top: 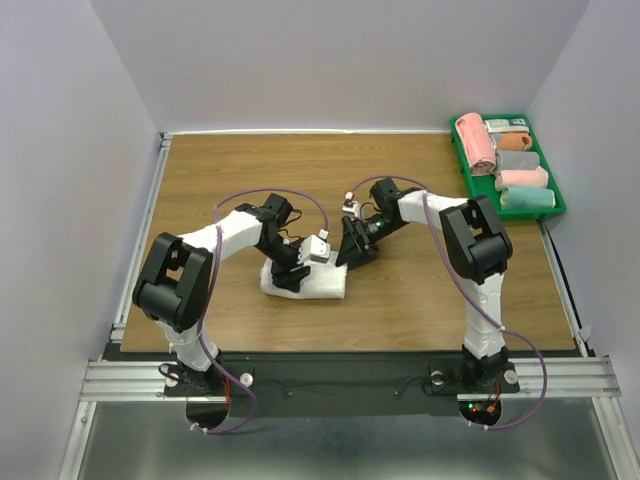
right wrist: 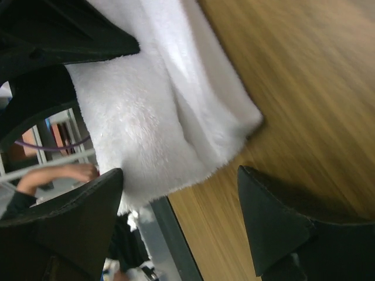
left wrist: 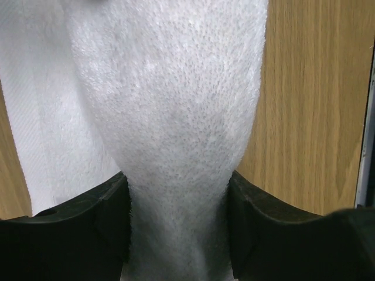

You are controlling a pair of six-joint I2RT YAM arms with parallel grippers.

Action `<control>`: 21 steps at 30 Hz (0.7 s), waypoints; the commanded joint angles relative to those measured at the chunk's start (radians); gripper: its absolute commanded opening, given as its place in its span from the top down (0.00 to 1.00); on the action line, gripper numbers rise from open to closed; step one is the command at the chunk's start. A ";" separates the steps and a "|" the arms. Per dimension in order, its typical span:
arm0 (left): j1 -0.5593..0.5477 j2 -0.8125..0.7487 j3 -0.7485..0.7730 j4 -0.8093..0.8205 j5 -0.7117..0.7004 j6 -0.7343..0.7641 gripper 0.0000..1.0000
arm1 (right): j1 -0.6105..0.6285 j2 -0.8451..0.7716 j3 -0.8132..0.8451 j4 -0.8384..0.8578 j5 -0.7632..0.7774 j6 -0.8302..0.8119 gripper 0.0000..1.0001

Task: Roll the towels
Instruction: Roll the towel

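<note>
A white fluffy towel (top: pixel 318 284) lies partly rolled on the wooden table, left of centre. My left gripper (top: pixel 292 277) is down on its left part and is shut on a thick bunched fold of the white towel (left wrist: pixel 176 146), squeezed between both black fingers (left wrist: pixel 88 228). My right gripper (top: pixel 350 252) hovers just right of the towel, open and empty. In the right wrist view the towel's right end (right wrist: pixel 170 117) lies just ahead of the spread fingers (right wrist: pixel 275 216).
A green tray (top: pixel 559 196) at the far right corner holds several rolled towels in pink, grey, orange and mint. Bare wooden table (top: pixel 440 290) lies right of the white towel. Metal rails edge the table's near and left sides.
</note>
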 commanded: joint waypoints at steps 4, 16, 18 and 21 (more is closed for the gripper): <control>0.042 0.235 -0.013 -0.223 -0.143 0.033 1.00 | -0.148 -0.163 -0.059 0.039 0.172 -0.051 0.17; 0.094 0.476 0.240 -0.371 -0.094 0.066 1.00 | -0.027 -0.582 -0.149 0.066 0.333 -0.353 0.13; 0.094 0.494 0.269 -0.387 -0.095 0.064 1.00 | 0.037 -0.616 -0.167 0.106 0.401 -0.390 0.13; 0.094 0.520 0.306 -0.410 -0.095 0.060 1.00 | 0.186 -0.667 -0.223 0.195 0.549 -0.407 0.12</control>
